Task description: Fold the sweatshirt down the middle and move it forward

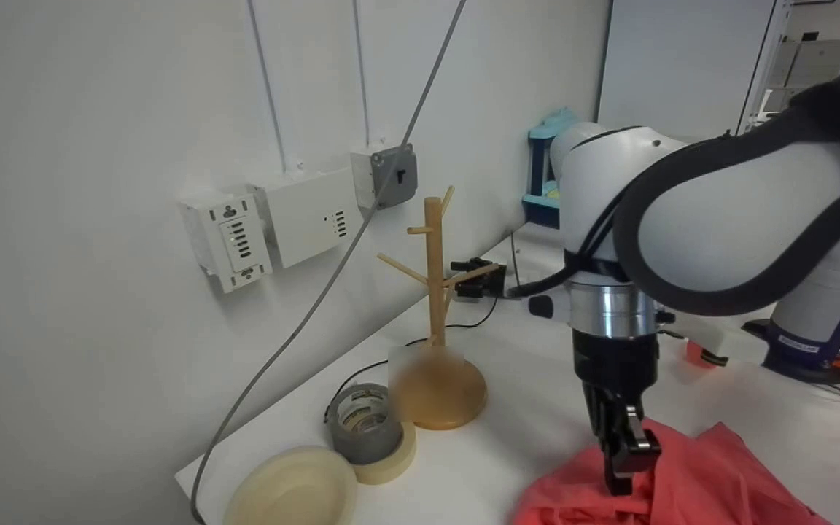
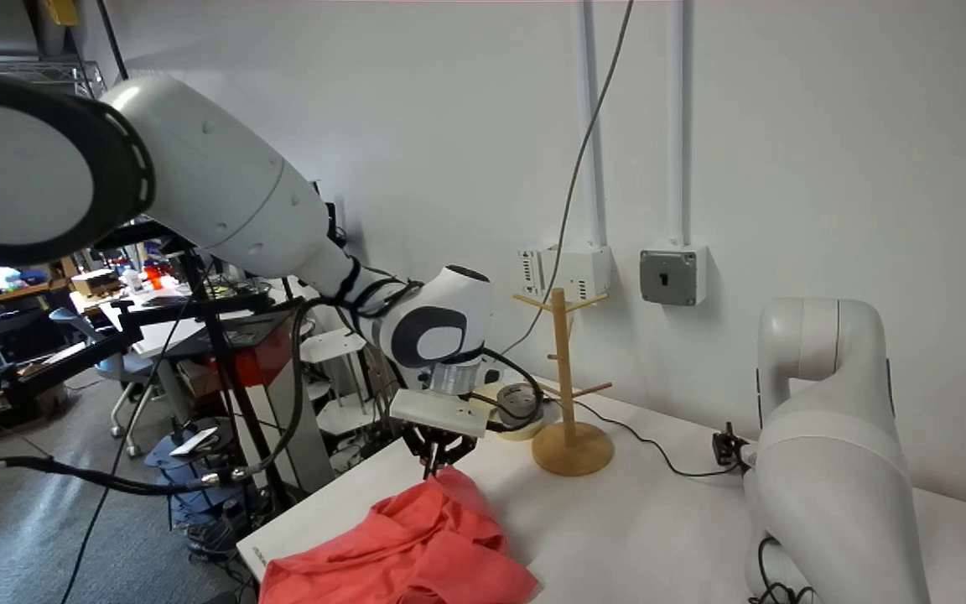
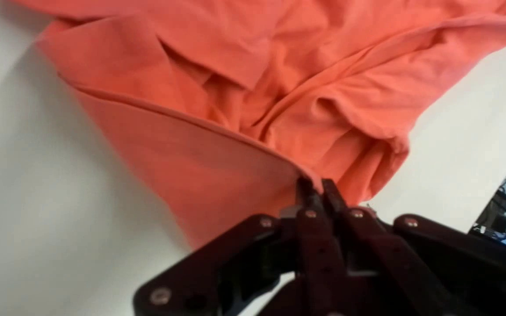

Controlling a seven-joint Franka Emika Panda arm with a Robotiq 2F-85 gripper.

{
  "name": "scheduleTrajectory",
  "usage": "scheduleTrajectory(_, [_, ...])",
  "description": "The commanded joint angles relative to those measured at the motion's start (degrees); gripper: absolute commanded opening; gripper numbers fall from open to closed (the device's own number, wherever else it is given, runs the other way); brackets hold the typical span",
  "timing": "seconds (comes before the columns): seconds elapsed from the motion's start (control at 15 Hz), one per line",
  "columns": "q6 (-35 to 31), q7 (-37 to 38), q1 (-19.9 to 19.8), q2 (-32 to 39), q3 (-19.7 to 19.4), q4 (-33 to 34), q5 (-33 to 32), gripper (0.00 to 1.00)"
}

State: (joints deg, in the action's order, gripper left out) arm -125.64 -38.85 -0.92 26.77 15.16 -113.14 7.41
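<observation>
With the gripper (image 3: 319, 188) I am grasping a thin edge of the sweatshirt (image 2: 403, 541); in the wrist view its two fingertips (image 3: 334, 196) are standing close together, with the coral cloth passing between them. From this place the edge is running almost straight toward the upper left, and beyond it the cloth is lying in many wrinkles. In both exterior views the gripper is pointing downward at the sweatshirt. In an exterior view the white arm (image 2: 244, 189) is reaching in from the upper left. The sweatshirt is resting on the white table (image 2: 659, 537). Near it, but apart, the wooden mug tree (image 2: 565, 386) is standing upright. Just beside the base of the mug tree, a gray tape roll (image 1: 372, 446) is sitting on a beige roll (image 1: 397, 461), and a cream dish (image 1: 290, 488) is lying next to them. On the wall (image 1: 99, 146) behind, a gray switch box (image 1: 396, 177) is hanging.
</observation>
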Motion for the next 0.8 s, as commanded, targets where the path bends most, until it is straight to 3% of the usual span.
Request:
scheduleTrajectory(0.0, [3.3,-2.4,-0.9,-7.0,1.2,-7.0,5.8,0.02])
scheduleTrajectory(0.73, [12.9,-8.9,-0.7,-11.0,0.1,-14.3,27.8,0.02])
